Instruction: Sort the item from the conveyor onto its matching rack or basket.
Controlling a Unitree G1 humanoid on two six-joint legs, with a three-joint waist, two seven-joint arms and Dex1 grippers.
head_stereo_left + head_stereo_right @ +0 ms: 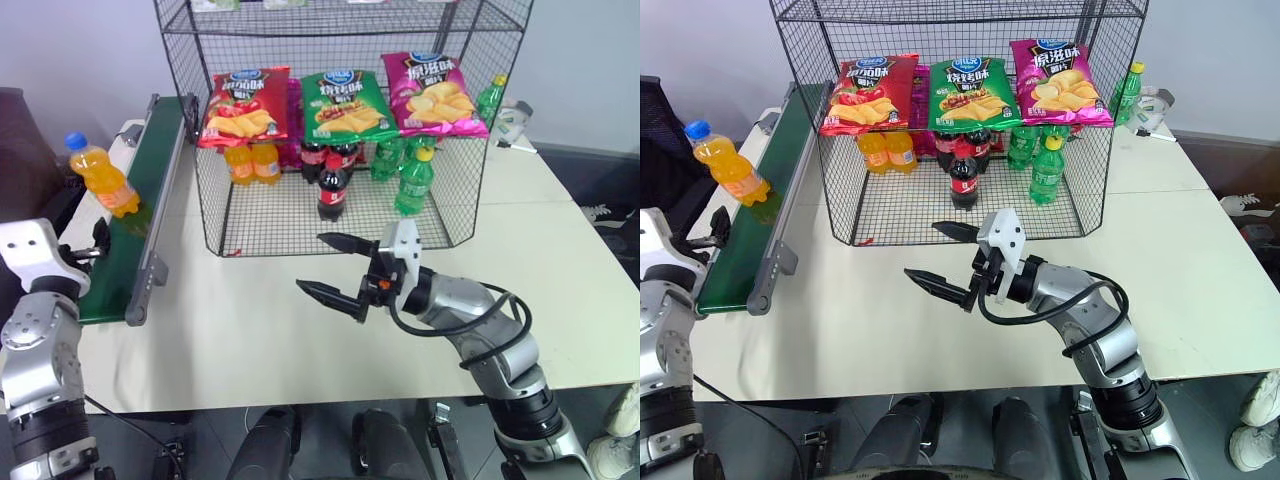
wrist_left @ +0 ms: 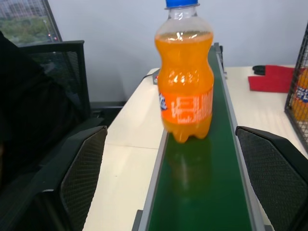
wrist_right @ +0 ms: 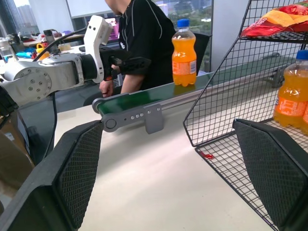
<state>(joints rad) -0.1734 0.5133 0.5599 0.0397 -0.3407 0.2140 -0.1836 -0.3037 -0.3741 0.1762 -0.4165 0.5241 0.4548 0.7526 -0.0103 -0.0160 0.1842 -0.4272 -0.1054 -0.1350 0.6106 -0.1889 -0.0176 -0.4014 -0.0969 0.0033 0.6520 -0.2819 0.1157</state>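
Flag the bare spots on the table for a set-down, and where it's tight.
Free: tabletop between the conveyor and the right end effector, in front of the rack; also right of the rack. Crowded: rack floor, packed with bottles under the chip bags. The orange soda bottle occupies the belt.

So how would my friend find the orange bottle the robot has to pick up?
Look for the long green conveyor beside the big black wire rack. One orange soda bottle with a blue cap stands upright on that belt, all alone. The other orange bottles sit inside the rack, under the red chip bag.
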